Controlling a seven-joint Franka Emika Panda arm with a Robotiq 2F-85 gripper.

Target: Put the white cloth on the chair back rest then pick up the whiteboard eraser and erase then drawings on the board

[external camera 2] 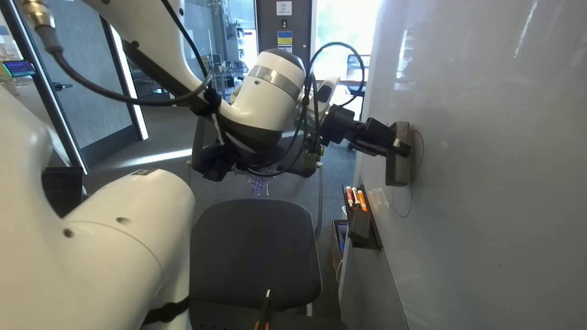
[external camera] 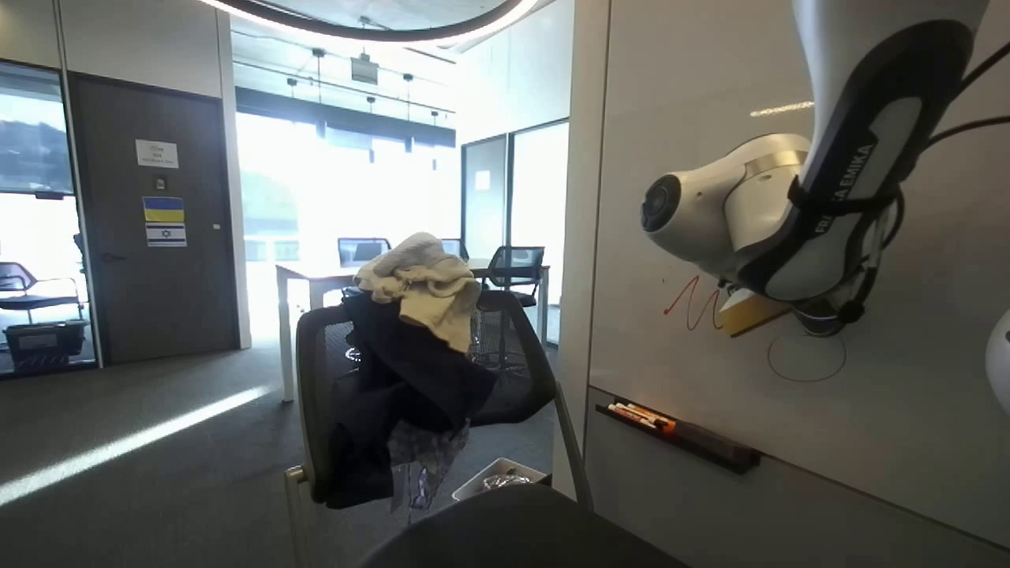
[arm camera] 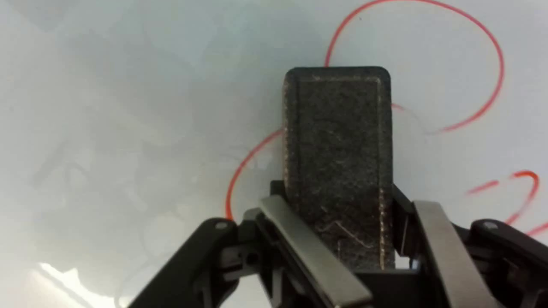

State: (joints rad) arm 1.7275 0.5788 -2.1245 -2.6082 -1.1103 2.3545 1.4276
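My fingers (arm camera: pixel 316 252) are gripping the whiteboard eraser (arm camera: pixel 338 141) by its two long sides, and I am holding it at the board (external camera 2: pixel 481 183), though I am not seeing whether its face is touching. In an exterior view, left of the board, the white cloth (external camera: pixel 434 288) is lying on a dark cloth (external camera: pixel 418 363) draping the chair back rest (external camera: pixel 540 371); I am judging that step done. Red drawings (arm camera: pixel 501 68) are showing left and right of the eraser, some lines running broken and faint: erasing is looking partly done, most strokes remaining
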